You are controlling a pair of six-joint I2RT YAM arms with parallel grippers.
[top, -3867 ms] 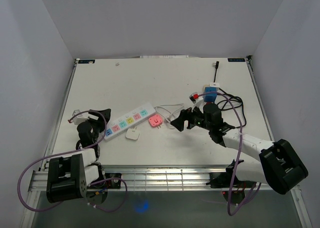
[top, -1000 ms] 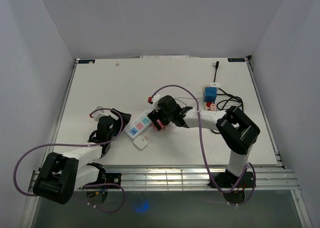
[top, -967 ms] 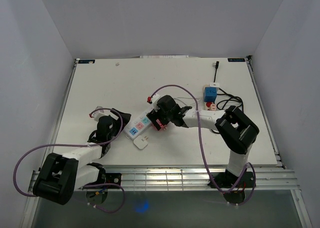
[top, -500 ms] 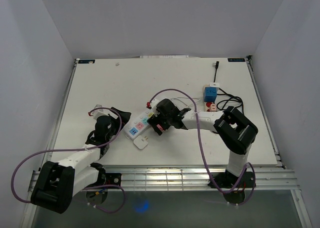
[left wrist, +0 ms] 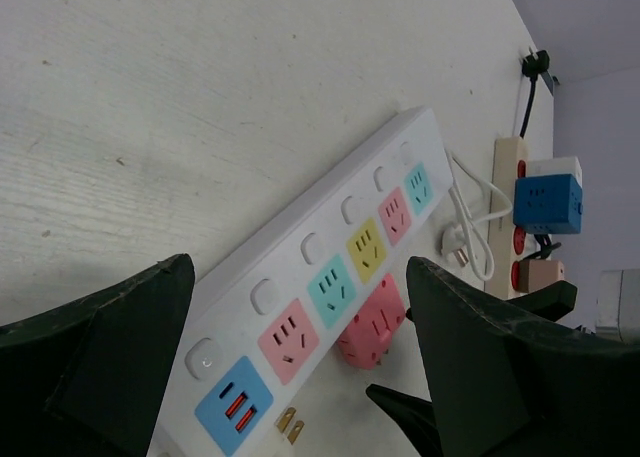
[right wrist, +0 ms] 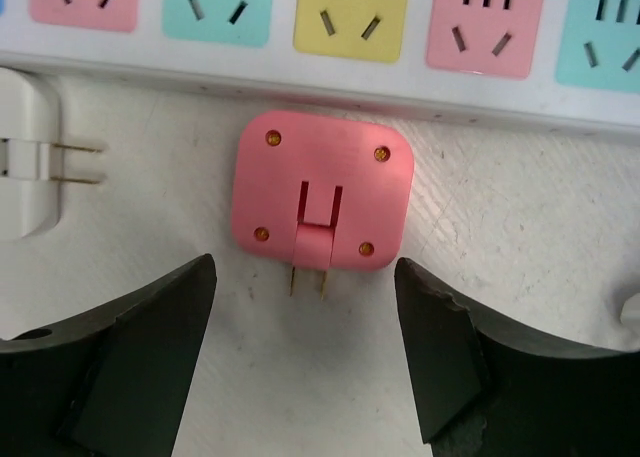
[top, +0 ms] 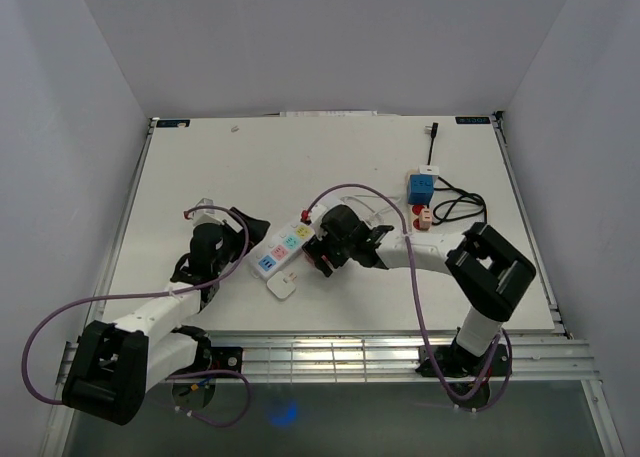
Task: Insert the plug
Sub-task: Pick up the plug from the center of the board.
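The pink plug (right wrist: 322,189) lies flat on the table against the side of the white power strip (right wrist: 300,72), its two prongs pointing away from the strip. My right gripper (right wrist: 305,272) is open, one finger on each side of the prongs, touching nothing. From above, the right gripper (top: 322,254) covers the plug. The left wrist view shows the strip (left wrist: 330,267) with its coloured sockets and the pink plug (left wrist: 373,322) beside it. My left gripper (left wrist: 300,267) is open just short of the strip's near end, and it (top: 242,231) shows at the strip's (top: 283,242) left end.
A white plug (top: 283,288) lies loose near the strip's blue USB end, prongs out. A beige strip with a blue adapter (top: 420,189) and black cables sits at the right. A white cable (left wrist: 470,212) curls beyond the strip's far end.
The right gripper has shifted slightly left and now covers the pink plug from above, its jaws a little narrower. The left gripper has crept forward toward the strip's end.
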